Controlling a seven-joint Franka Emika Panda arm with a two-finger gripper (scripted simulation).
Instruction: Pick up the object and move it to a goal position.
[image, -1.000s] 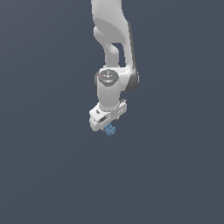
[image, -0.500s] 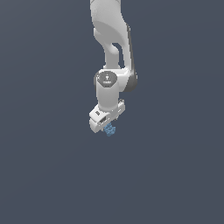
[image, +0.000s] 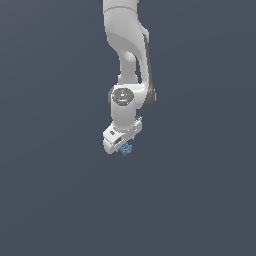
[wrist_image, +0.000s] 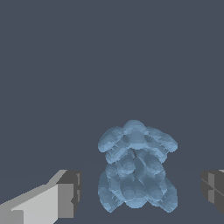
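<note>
Little has shifted: the claw (image: 123, 145) hangs spread around the object (wrist_image: 135, 168), untouched; closing comes next.

Plain dark grey-blue ground (image: 55, 200)

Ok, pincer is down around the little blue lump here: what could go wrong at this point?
1. In the wrist view the pincer is open, with a gap between each finger and the light-blue object. Lifting before closing would leave it behind.
2. The object is lumpy and irregular, so the flat pads may catch only a few bumps and it could twist or squirt out.
3. In the exterior view the white hand hides the upper part of the object, so that view cannot confirm the grip.
</note>
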